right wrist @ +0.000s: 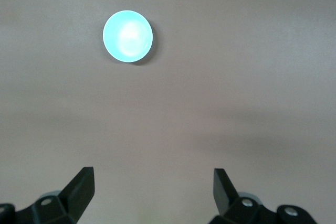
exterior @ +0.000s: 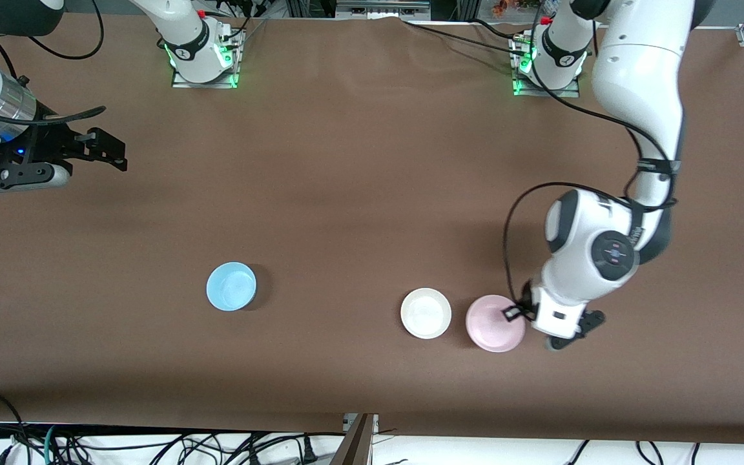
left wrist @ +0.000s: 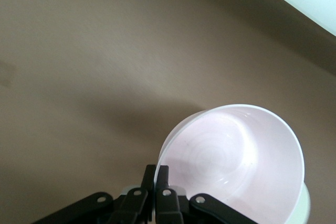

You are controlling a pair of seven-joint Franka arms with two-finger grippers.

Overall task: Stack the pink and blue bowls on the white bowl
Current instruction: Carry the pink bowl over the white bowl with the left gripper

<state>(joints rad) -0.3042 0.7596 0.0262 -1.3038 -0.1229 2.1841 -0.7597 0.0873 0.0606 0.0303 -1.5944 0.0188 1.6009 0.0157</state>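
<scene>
So the left pincer (exterior: 519, 314) is clamped on the rim of the pink bowl (exterior: 495, 323), fingers (left wrist: 156, 182) pinched tight on its edge, on the side toward the left arm's end of the counter (exterior: 359, 161). The pink bowl is held up above the counter, and the wrist view shows it tipped a bit. The white bowl (exterior: 425, 313) is just beside it, toward the right arm's end. The blue bowl (exterior: 231, 286) sits well apart from those two, farther toward the right arm's end. The right pincer (exterior: 104, 152) waits up over its own end of the counter, fingers (right wrist: 80, 186) spread wide, nothing between them.
</scene>
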